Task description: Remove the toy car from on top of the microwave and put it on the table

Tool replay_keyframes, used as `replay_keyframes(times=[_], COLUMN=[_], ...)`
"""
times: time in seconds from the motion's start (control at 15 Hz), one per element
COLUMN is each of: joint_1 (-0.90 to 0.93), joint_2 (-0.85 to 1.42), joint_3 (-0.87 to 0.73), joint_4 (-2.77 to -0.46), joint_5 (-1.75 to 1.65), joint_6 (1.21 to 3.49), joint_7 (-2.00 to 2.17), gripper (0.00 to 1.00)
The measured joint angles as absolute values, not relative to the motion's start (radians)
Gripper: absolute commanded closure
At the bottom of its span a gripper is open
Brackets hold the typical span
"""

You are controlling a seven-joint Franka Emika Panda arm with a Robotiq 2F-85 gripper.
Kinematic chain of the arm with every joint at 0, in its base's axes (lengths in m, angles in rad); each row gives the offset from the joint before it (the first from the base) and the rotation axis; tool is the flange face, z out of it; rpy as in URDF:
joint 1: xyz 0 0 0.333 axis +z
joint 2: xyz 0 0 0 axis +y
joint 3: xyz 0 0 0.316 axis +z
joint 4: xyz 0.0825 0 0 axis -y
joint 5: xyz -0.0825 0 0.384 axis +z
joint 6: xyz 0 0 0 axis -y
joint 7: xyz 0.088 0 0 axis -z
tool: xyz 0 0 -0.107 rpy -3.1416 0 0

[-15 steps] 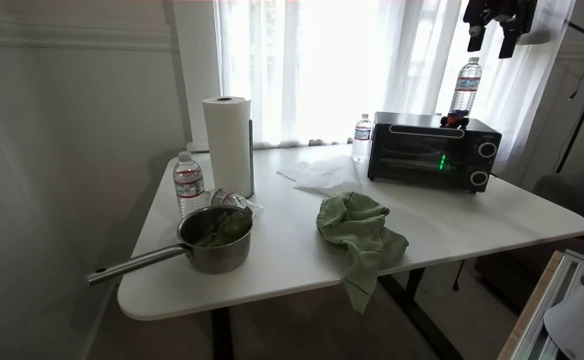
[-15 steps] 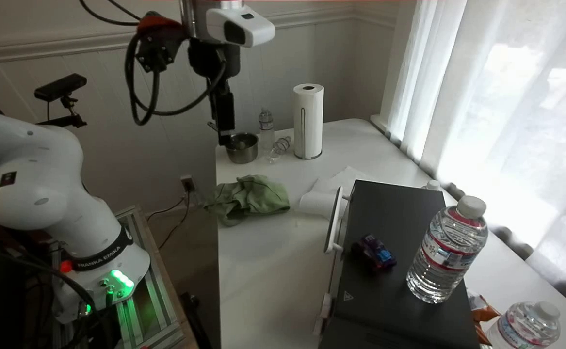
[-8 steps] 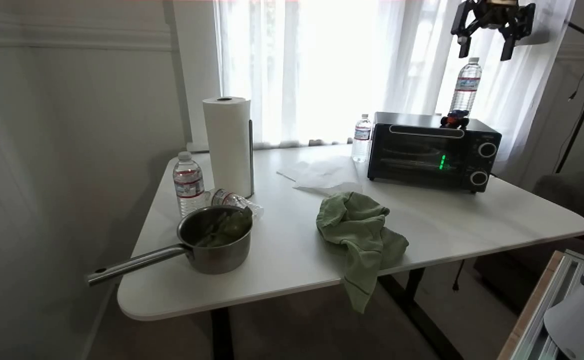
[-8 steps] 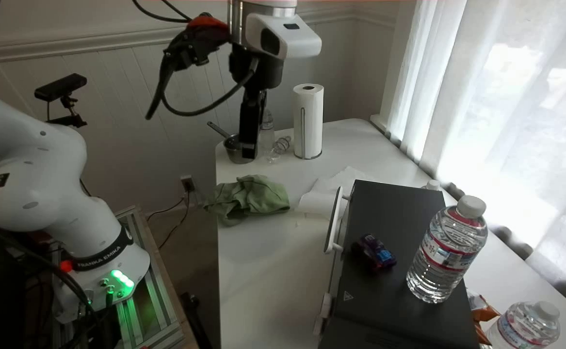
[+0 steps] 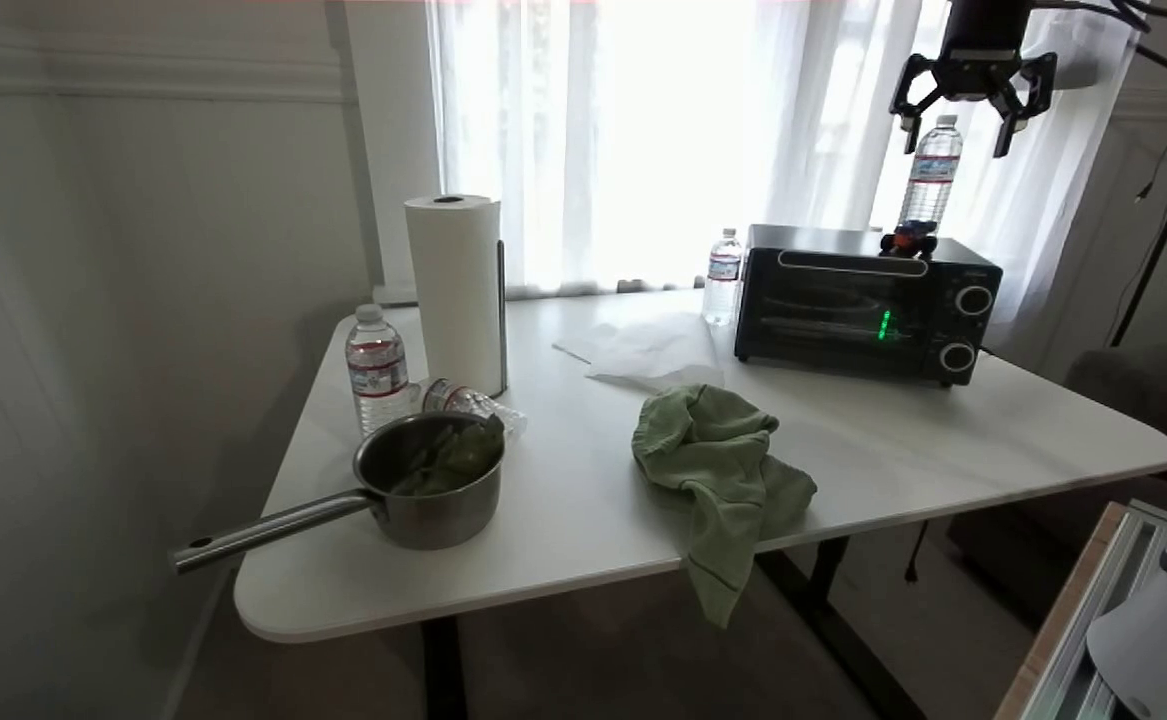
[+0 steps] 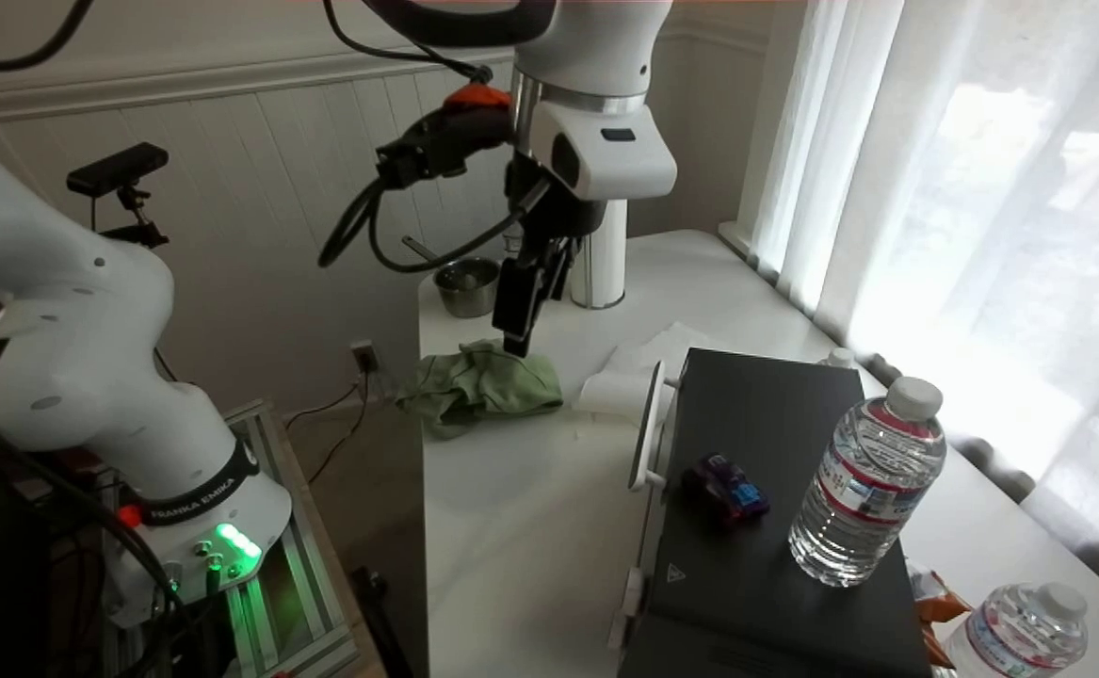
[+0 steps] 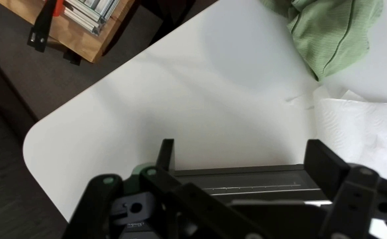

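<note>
We find the toy car [image 6: 726, 488] on top of the microwave [image 6: 761, 405], close to its front edge and just beside the door handle [image 6: 648, 428]. A clear water bottle [image 6: 869, 485] stands upright on the same top, near the car; in an exterior view we see a gap between the two. The microwave sits on the white bench [image 5: 583, 520], and in an exterior view we make out a green glow [image 5: 884, 325] on its glass front [image 5: 823, 320].

Our hand [image 5: 956, 150] hangs higher than the microwave, well apart from the car, its two fingers [image 7: 324, 162] spread wide. Between them, in the wrist view, we look down on the bench surface and the dark edge of the microwave.

On the bench we also see a rumpled green cloth [image 5: 708, 435], one end drooping over the edge, and white paper [image 5: 653, 345] lying near it. A capped bottle [image 5: 722, 275] stands beside the microwave. Toward the opposite end, a steel saucepan [image 5: 443, 515] has its long handle [image 5: 273, 527] jutting past the edge; there is something green [image 5: 455, 455] inside, and we cannot tell what. Near the saucepan a paper towel roll [image 5: 455, 290] stands upright on its holder [image 5: 502, 315], with an upright bottle [image 5: 377, 375] close by and a clear bottle [image 5: 471, 400] on its side between saucepan and roll.
</note>
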State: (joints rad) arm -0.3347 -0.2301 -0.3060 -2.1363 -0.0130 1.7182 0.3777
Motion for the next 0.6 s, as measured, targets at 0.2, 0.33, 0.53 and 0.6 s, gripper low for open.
replay_keyframes(times=[0.2, 0.33, 0.53, 0.6], joint_1=[-0.335, -0.335, -0.337, -0.339], joint_2=[-0.233, -0.232, -0.222, -0.216], joint_3=[-0.3, -0.301, -0.301, -0.302], joint_4=[-2.136, -2.136, -2.136, -2.136], joint_5=[-0.013, -0.013, -0.006, -0.003], joint_6=[1.718, 1.718, 1.774, 1.799], joint_7=[0.378, 0.378, 0.457, 0.501], gripper=[0.0, 0.0, 0.0, 0.0])
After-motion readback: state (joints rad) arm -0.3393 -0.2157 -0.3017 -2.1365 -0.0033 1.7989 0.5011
